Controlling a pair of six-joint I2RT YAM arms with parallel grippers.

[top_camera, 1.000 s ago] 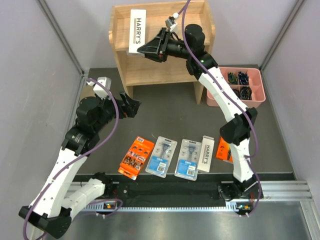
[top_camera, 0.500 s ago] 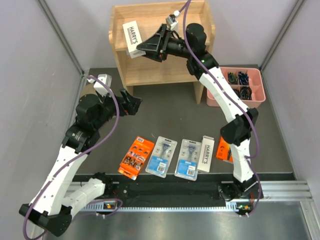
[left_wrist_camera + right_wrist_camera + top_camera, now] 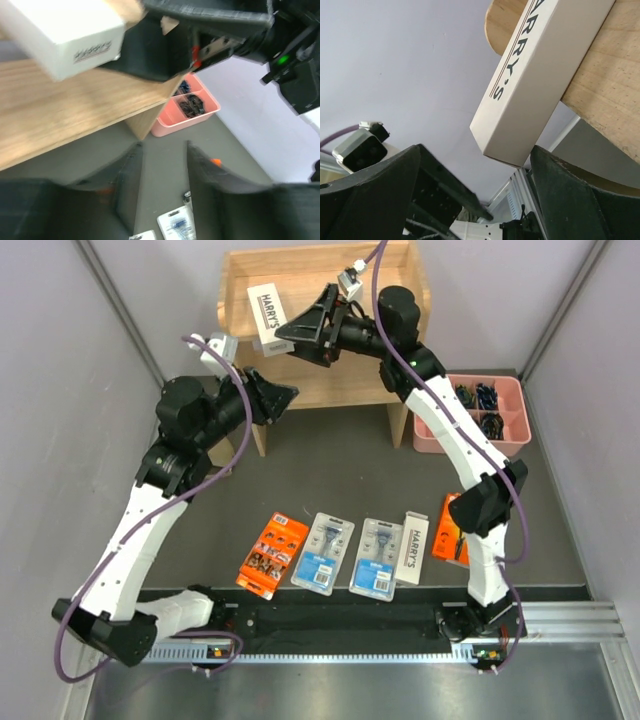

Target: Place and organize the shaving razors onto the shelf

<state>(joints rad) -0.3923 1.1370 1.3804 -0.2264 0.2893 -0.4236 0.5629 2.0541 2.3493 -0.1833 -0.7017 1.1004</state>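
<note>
I'm at the placing step for the first pack. The white box (image 3: 267,310) lies on the top tier of the shelf (image 3: 310,270), toward its left end. It sits askew, and one end hangs past the front edge. The right gripper (image 3: 290,333) has its fingers spread wide on either side of that end, and as far as I can see they touch neither side, so it is holding nothing. The left gripper (image 3: 283,397) hangs just below and in front of that edge, partly open and empty.

Next I'd draw the right arm straight back off the box without dragging it, and perhaps nudge the box square. The two grippers are close together there, so room is tight at the shelf's left front corner. The mid-table is open. The other five packs lie in a row near the arms' bases, the right-hand orange pack (image 3: 448,540) partly behind the right arm.
</note>
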